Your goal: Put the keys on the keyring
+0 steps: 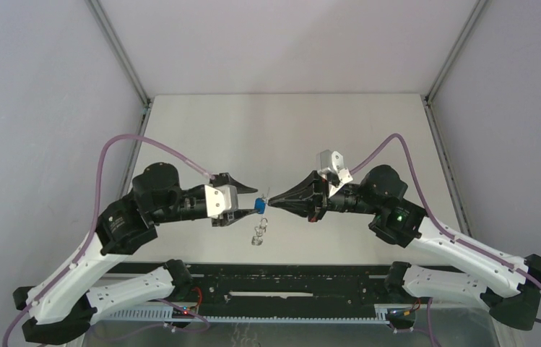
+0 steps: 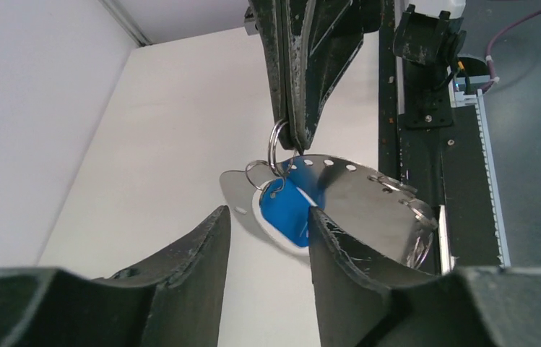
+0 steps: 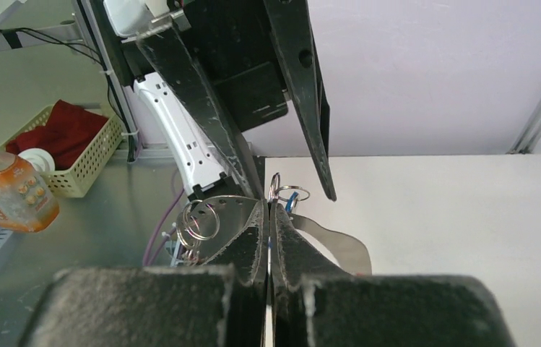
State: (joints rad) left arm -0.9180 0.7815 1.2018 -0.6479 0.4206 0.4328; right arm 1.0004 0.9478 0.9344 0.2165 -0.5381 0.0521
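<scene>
– When the scene is read from the left, what is found at the left pincer [image 1: 250,202]?

– Its fingers are seen spread apart, and nothing is clamped between them. The blue key [image 2: 285,207] is found just past the tips, close against one finger and not in the middle of the gap, so it cannot be counted as gripped.

– Why is the pincer placed there?

– It is judged that this side is used to bring the key to the ring, and that the gap is closing to take hold.

– Where is the keyring [image 2: 357,199] found?

– It is held in the air between the two arms, above the table [image 1: 202,130]. It is seen as a thin shiny curved piece with holes along its rim and small loops fastened there. The blue key lies against its face. It seems to be caught on one small loop, but this cannot be told for sure.

– And the right pincer [image 1: 270,204]?

– It is pressed fully shut on a small loop at the top of the keyring, probably so that the ring is kept steady for the other arm. The key is found just under its tips.

– Is anything else noted?

– A shiny bit [image 1: 258,235] is seen below the tips in the top view. It hangs from the keyring and does not lie on the table.
</scene>
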